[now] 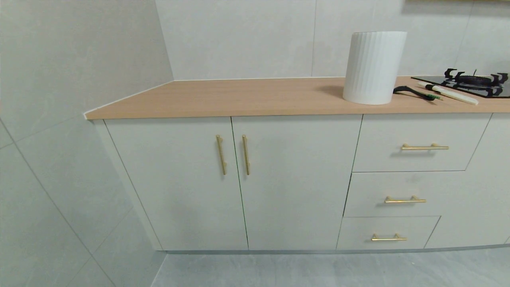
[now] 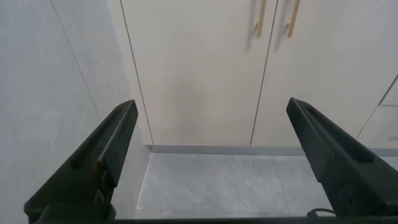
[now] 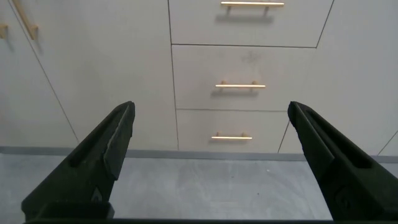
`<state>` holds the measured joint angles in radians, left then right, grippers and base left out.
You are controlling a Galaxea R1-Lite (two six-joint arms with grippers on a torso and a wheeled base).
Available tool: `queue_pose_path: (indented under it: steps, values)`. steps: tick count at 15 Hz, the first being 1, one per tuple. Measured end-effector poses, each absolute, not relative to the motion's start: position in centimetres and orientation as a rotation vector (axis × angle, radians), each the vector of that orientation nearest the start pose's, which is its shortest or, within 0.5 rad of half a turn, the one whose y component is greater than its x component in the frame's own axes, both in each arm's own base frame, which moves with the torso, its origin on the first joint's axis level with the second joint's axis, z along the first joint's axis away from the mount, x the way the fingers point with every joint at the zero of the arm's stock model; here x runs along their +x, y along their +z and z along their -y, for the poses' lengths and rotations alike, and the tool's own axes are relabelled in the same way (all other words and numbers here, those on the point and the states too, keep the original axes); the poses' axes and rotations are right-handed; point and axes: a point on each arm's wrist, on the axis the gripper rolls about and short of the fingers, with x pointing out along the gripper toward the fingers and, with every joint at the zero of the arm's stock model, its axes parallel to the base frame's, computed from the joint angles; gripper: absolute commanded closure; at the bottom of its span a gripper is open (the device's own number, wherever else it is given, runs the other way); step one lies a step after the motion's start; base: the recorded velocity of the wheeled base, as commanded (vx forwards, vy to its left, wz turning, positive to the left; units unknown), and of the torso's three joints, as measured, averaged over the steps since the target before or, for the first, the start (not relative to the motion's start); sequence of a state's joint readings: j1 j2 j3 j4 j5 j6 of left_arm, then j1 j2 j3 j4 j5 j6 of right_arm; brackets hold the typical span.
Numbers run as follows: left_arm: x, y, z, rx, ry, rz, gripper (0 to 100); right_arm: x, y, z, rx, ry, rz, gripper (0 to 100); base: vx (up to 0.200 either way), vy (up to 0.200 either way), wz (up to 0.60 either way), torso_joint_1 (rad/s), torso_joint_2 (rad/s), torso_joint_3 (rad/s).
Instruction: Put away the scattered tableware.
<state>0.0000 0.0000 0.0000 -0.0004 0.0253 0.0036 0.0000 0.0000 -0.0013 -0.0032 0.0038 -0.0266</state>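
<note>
Up on the wooden bench [image 1: 239,97], over at its right end, a tall white ribbed holder [image 1: 373,67] stands upright, a plain cylinder with fine vertical grooves. Just beside its base, on the side toward the hob [image 1: 476,79], lies the tableware: a black-handled utensil [image 1: 414,93] with a slim curved handle and a green stretch at its far end, flat on the wood, its handle end close to the holder. Next to it is a long pale stick-like piece [image 1: 450,93], lying at a slant with one end against the edge of the hob; what exactly it is cannot be made out. Both pieces lie outside the holder. Down low, the left tool [image 2: 210,106] hangs with its two dark fingers spread wide and nothing between them, facing the pale cupboard doors [image 1: 239,179] with their gold handles, above the grey floor [image 2: 236,180] near the wall corner. The right tool [image 3: 210,107] is likewise wide apart and empty, in front of the stack of three drawers [image 1: 418,147], well below the bench top.
</note>
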Motion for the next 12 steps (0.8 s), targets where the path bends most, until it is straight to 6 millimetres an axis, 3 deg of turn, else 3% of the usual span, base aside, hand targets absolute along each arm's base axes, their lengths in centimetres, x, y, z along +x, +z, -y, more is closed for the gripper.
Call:
queue_pose_path:
  steps: [10, 12]
  values:
    - [-2.28, 7.55, -0.06, -0.005, 0.025, 0.0, 0, -2.28, 7.56, -0.01, -0.014, 0.007, 0.001, 0, 0.0, 0.0, 0.0, 0.0, 0.0, 0.0]
    - [-2.28, 7.55, -0.06, -0.006, 0.026, 0.0, 0, -2.28, 7.56, -0.01, -0.014, 0.007, 0.001, 0, 0.0, -0.2, 0.0, 0.002, 0.0, -0.002]
